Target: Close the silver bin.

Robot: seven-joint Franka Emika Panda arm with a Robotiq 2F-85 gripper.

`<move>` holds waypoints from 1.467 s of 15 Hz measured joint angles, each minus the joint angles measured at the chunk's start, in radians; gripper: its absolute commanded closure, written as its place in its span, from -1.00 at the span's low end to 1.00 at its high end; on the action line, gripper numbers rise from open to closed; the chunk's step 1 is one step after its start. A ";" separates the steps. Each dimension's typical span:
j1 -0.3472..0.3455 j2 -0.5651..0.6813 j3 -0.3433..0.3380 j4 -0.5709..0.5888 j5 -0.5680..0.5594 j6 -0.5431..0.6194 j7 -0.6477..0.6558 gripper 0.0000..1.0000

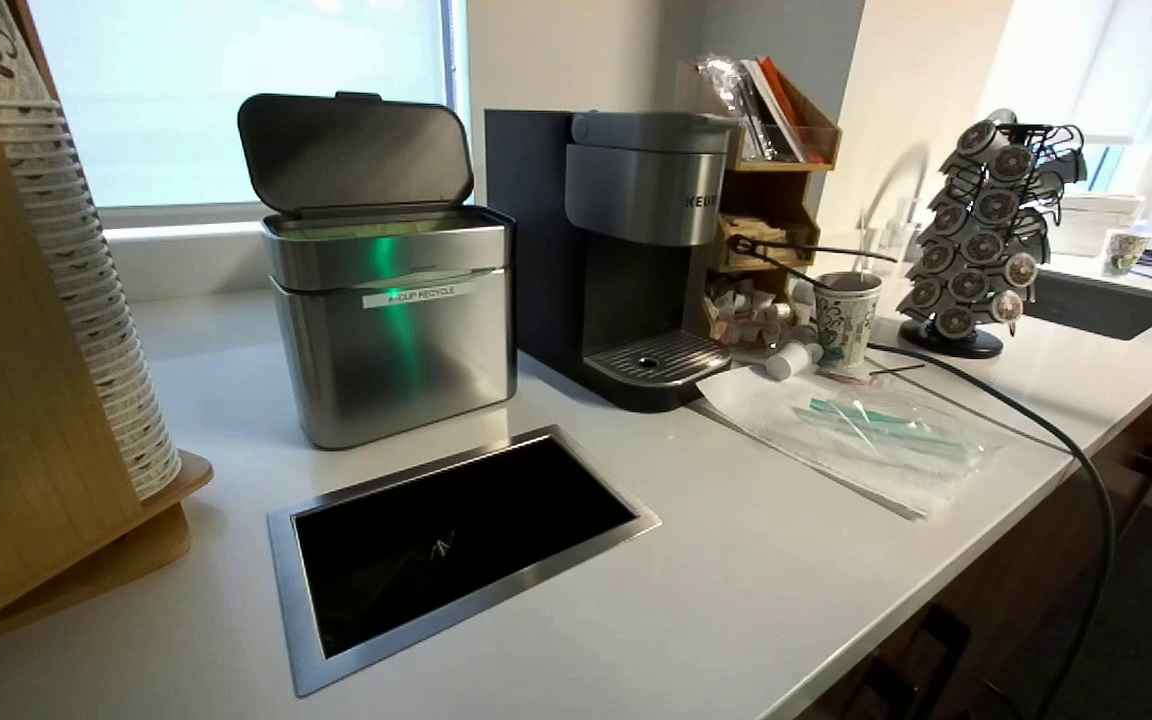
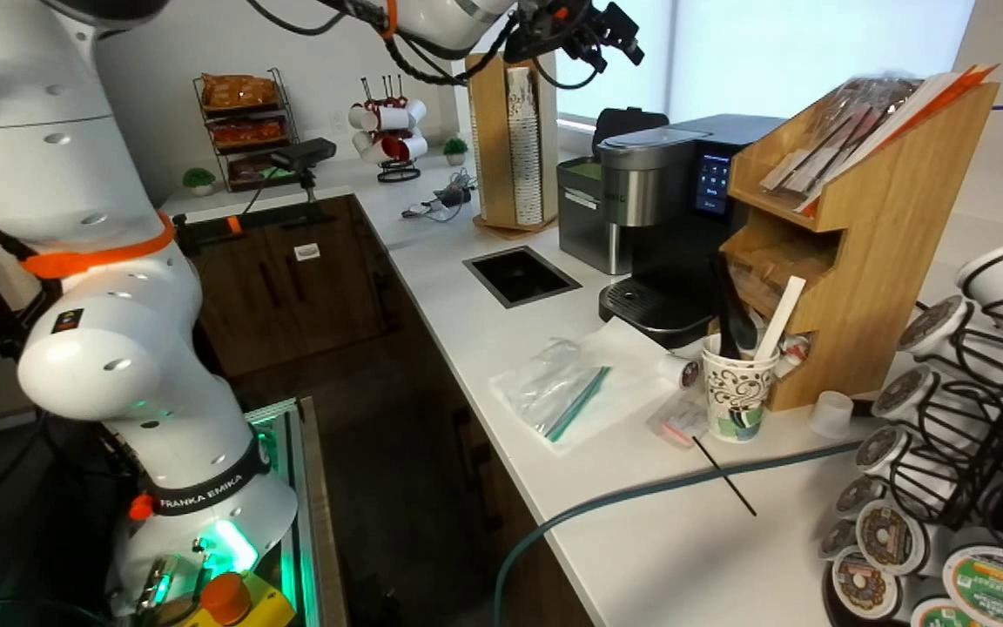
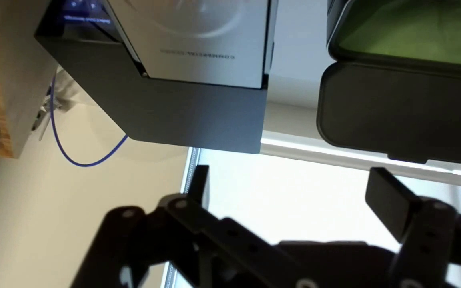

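1. The silver bin (image 1: pixel 396 365) is of brushed steel, with rounded corners; its dark lid (image 1: pixel 356 155) stands raised.
2. Its label (image 1: pixel 422 295) reads "K-CUP RECYCLE"; on the coffee machine (image 1: pixel 636 195) beside it I read "KEUR".
3. The bin stands on a white counter (image 1: pixel 696 610), near a window (image 1: pixel 236 100).
4. My gripper (image 3: pixel 290 190) is spread wide.

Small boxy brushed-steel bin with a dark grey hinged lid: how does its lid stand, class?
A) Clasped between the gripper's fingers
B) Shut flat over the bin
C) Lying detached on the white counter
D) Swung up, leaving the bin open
D: the dark grey lid stands raised at the rear of the brushed-steel bin, and the wrist view shows its green interior.
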 measured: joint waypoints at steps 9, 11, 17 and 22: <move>0.040 0.237 0.002 0.290 -0.124 0.000 0.056 -1.00; 0.040 0.238 0.002 0.294 -0.124 0.000 0.057 -1.00; 0.115 0.395 -0.011 0.487 -0.192 0.000 0.109 -1.00; 0.299 0.575 -0.152 0.731 -0.075 -0.017 0.087 -1.00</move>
